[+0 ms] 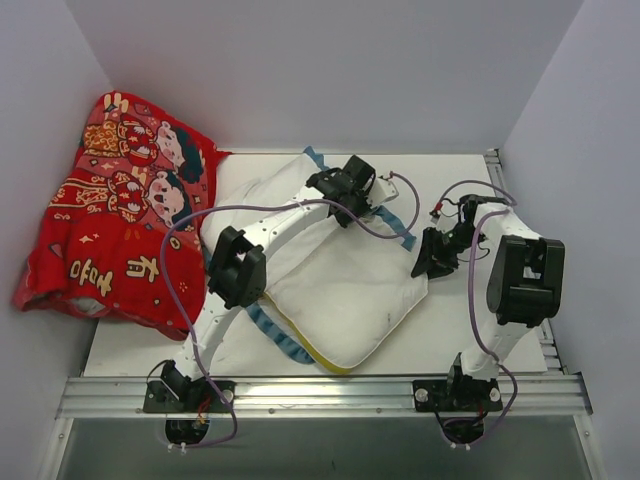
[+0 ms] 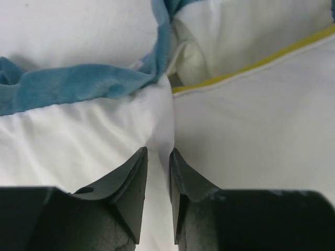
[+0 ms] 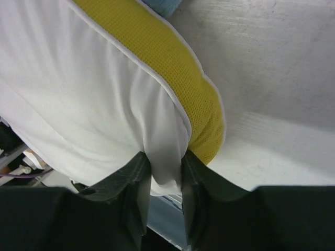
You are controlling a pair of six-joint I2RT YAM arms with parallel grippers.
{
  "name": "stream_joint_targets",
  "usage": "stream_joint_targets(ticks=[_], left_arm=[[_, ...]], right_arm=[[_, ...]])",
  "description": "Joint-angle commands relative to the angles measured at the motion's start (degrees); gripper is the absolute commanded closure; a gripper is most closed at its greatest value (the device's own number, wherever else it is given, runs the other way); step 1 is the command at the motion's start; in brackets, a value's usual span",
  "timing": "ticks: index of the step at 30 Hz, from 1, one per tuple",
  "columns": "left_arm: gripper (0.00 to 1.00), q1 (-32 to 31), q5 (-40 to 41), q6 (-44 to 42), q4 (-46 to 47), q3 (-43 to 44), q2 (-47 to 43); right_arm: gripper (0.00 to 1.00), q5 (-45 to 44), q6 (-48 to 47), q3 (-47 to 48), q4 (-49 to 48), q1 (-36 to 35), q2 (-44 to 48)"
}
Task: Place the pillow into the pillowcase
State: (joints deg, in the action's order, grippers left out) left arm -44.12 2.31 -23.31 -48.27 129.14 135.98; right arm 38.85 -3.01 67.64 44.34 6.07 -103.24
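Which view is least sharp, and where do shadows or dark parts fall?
Top external view: even soft light, sharp, faint shadows under the arms on the pillow. Left wrist view: least sharp, the blue trim of the pillowcase looks soft; the jaws are nearly black. Right wrist view: the pillow's yellow mesh is crisp; the jaws are dark, without detail.

The pillow [image 1: 350, 290], plain white with thin yellow piping, lies flat and skewed in the middle of the table [image 1: 440, 345], one corner pointing to the near edge. The pillowcase [image 1: 250, 200] lies rumpled under and behind it, white side showing. Its blue ruffled trim shows along the pillow's near-left edge and at its far-right side.
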Motion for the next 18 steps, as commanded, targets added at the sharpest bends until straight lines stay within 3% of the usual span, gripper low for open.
stream_joint_targets(ticks=[1, 3, 6, 7, 11, 12, 15, 18], left_arm=[[0.69, 1.1, 4.4, -2.7, 2.0, 3.6, 0.3], [0.76, 1.2, 4.6, -3.1, 2.0, 3.4, 0.3], [0.91, 1.1, 1.3, -3.2, 1.8, 3.0, 0.1], [1.0, 0.9, -1.1, -3.4, 1.6, 3.0, -0.1], [1.0, -1.0, -14.4, -3.2, -0.2, 2.9, -1.8], [1.0, -1.8, -23.6, -2.2, -1.5, 4.1, -2.0], [1.0, -4.9, -39.8, 6.6, -2.4, 10.7, -2.4], [1.0, -7.1, -45.8, 13.0, -1.2, 14.7, -4.3]], right_arm=[[0.75, -3.7, -0.9, -0.6, 3.3, -1.2, 0.9], [0.83, -4.5, -1.1, -0.5, 3.1, -1.7, 0.5], [0.88, -1.9, -0.7, -0.1, 2.9, -2.1, -0.2], [0.89, -1.1, -0.5, 0.5, 2.9, -2.4, -0.5], [0.97, 6.9, 2.3, 1.5, 0.4, -3.3, -0.4], [1.0, 8.9, 3.0, 2.0, -1.9, -3.7, 0.0], [1.0, 14.5, 9.9, 6.1, -6.9, -4.4, 2.4], [1.0, 18.9, 17.9, 11.3, -12.1, -2.0, 6.0]])
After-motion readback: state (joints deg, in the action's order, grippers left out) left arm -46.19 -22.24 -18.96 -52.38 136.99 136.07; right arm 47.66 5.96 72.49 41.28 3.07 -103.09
